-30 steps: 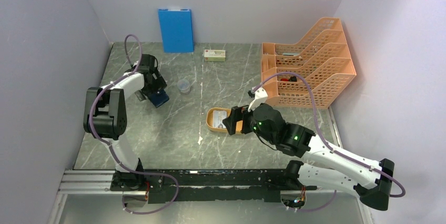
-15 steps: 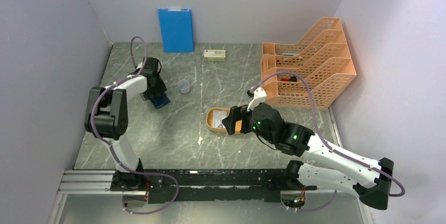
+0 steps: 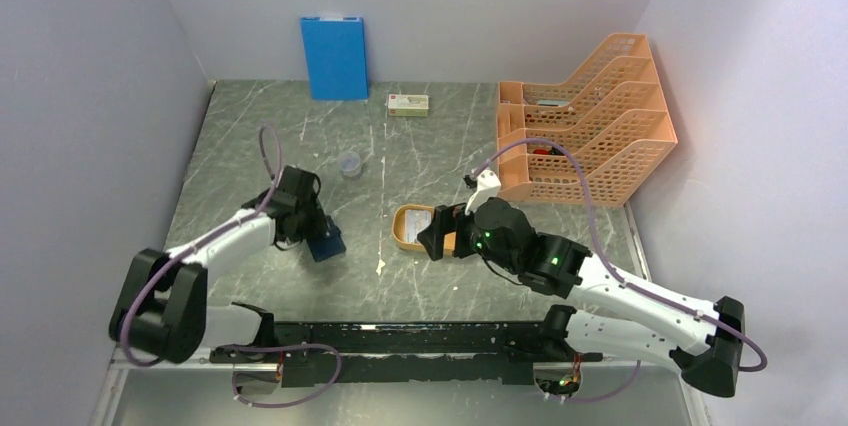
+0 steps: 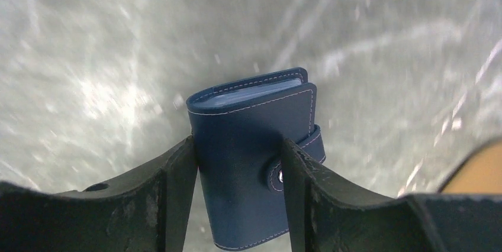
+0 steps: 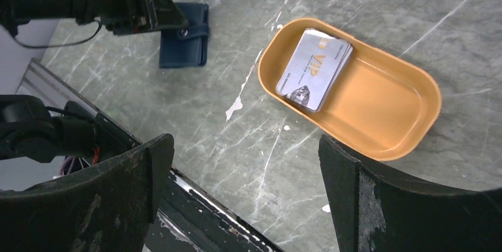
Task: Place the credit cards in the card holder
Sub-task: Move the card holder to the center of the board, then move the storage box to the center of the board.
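Left tool (image 4: pixel 238 144) pressed on the card holder (image 4: pixel 248 116) from above, strap snapped shut, apart from the orange tray (image 5: pixel 408 139). Right tool (image 5: pixel 244 142) hung wide over the credit cards (image 5: pixel 314 68) stacked there. A press from above risked the holder twisting.

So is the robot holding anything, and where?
The left gripper only presses on the card holder from above. The right gripper is open, holding nothing.

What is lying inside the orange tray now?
A stack of credit cards lies at one end of the orange tray; the rest is bare. Only the top card's face shows; the lower ones are covered.
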{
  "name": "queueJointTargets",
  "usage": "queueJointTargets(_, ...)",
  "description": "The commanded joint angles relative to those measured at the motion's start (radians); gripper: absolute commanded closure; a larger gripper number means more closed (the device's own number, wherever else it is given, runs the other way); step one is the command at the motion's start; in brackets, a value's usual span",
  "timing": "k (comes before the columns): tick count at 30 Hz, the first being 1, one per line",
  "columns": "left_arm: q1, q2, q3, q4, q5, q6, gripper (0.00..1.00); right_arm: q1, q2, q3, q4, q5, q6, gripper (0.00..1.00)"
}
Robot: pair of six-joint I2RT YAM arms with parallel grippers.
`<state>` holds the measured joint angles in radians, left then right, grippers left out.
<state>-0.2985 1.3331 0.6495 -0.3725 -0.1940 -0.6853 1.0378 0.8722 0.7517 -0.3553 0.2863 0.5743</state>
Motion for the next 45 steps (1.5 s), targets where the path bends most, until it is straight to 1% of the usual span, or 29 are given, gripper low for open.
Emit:
queueJointTargets(1,-0.132,-0.123,-0.124,-0.086,0.051,-0.114,0.43,-0.001,0.029,-0.025,0.041,-0.065,0.030,0.05)
queueJointTargets(5,-0.271,-0.221,-0.202,-0.095,0.055,-0.233,0.40,0.003,0.070,-0.038,0.081,-0.129,0.046,0.09)
queueJointTargets(7,-0.317,-0.259,-0.214,-0.109,0.052,-0.266,0.38,0.013,0.096,-0.043,0.098,-0.156,0.059,0.13)
queueJointTargets(9,-0.342,-0.298,-0.204,-0.138,0.037,-0.277,0.34,0.041,0.137,-0.033,0.095,-0.145,0.069,0.17)
queueJointTargets(13,-0.347,-0.384,-0.153,-0.224,-0.013,-0.255,0.23,0.125,0.219,-0.011,0.095,-0.076,0.093,0.28)
queueJointTargets(15,-0.347,-0.418,-0.121,-0.260,-0.032,-0.238,0.22,0.142,0.258,-0.024,0.116,-0.074,0.114,0.32)
queueJointTargets(18,-0.347,-0.451,-0.101,-0.271,-0.030,-0.234,0.23,0.143,0.315,-0.060,0.142,-0.065,0.182,0.39)
queueJointTargets(21,-0.348,-0.483,-0.117,-0.263,-0.021,-0.236,0.24,0.142,0.363,-0.099,0.176,-0.023,0.243,0.45)
queueJointTargets(24,-0.349,-0.505,-0.135,-0.243,0.000,-0.237,0.25,0.140,0.439,-0.106,0.180,0.058,0.265,0.52)
queueJointTargets(27,-0.349,-0.511,-0.142,-0.237,0.006,-0.232,0.25,0.132,0.508,-0.103,0.179,0.104,0.275,0.57)
queueJointTargets(32,-0.349,-0.508,-0.140,-0.239,0.001,-0.233,0.26,0.087,0.573,-0.122,0.203,0.126,0.280,0.62)
queueJointTargets(36,-0.349,-0.516,-0.146,-0.238,-0.013,-0.241,0.25,0.007,0.613,-0.144,0.261,0.084,0.252,0.65)
queueJointTargets(45,-0.349,-0.573,-0.189,-0.222,0.004,-0.284,0.25,-0.125,0.721,-0.106,0.349,0.030,0.194,0.66)
